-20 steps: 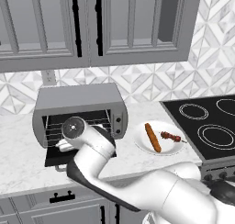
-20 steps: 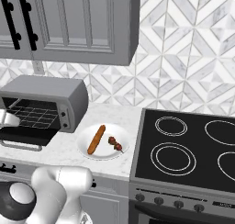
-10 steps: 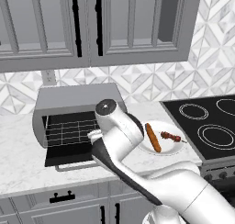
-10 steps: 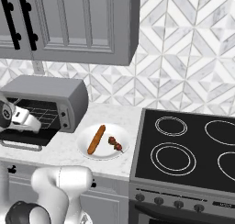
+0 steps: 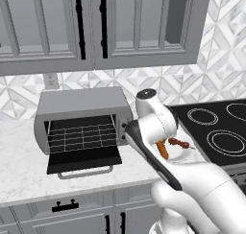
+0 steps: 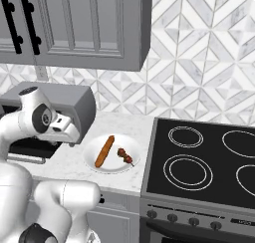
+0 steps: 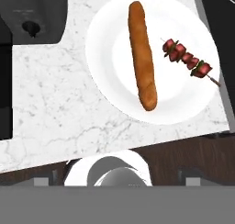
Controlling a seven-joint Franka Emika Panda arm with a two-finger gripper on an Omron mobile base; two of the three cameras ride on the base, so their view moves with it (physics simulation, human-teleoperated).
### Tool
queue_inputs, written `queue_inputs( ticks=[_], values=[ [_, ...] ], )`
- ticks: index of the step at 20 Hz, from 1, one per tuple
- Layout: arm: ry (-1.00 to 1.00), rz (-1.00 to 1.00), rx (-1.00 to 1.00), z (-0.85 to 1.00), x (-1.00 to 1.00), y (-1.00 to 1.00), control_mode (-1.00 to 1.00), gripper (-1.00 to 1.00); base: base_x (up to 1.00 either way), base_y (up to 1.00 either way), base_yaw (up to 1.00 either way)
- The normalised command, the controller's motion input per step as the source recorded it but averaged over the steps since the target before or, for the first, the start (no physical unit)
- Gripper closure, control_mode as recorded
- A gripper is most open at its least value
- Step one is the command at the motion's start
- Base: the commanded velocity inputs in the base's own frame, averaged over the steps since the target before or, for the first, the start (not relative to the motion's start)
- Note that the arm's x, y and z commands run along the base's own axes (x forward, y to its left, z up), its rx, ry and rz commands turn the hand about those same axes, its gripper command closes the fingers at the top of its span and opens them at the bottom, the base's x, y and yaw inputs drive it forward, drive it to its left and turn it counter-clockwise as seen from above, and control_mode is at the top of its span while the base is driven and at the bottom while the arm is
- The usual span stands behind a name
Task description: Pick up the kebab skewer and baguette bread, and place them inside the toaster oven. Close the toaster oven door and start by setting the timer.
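On a white plate (image 7: 105,48) (image 6: 90,160) lie the baguette bread (image 7: 142,55) (image 6: 104,151) (image 5: 162,149) and, to its right, the kebab skewer (image 7: 187,60) (image 6: 125,156) (image 5: 178,143). The two are apart from each other. The toaster oven (image 5: 81,103) (image 6: 74,100) stands left of the plate with its door (image 5: 84,158) dropped open and the wire rack bare. My gripper (image 6: 73,136) (image 7: 117,178) hovers above the counter between oven and plate. It is open with nothing in it and looks down on the food, touching neither piece.
The black stovetop (image 6: 209,162) (image 5: 216,127) begins just right of the plate. Grey wall cabinets (image 5: 96,27) hang over the oven. The oven's control panel with a knob (image 7: 32,16) is close by on the left. My own arm covers part of the plate in the left base view.
The arm has swung right, from in front of the oven's opening to over the counter beside the plate. The gripper stayed open, and the food and oven door have not moved.
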Motion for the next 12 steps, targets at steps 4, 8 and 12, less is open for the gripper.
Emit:
queue_inputs(
  ticks=[4,8,12],
  values=[
    [0.19,0.0,0.0,-0.24,0.0,-1.0,-1.0,-1.0,0.0,0.0,0.0],
    [0.15,0.0,0.0,-0.51,-0.03,-0.7,-1.0,-1.0,0.0,0.0,0.0],
    [0.14,0.0,0.0,-0.26,0.12,-0.33,-1.0,-1.0,0.0,0.0,0.0]
  ],
)
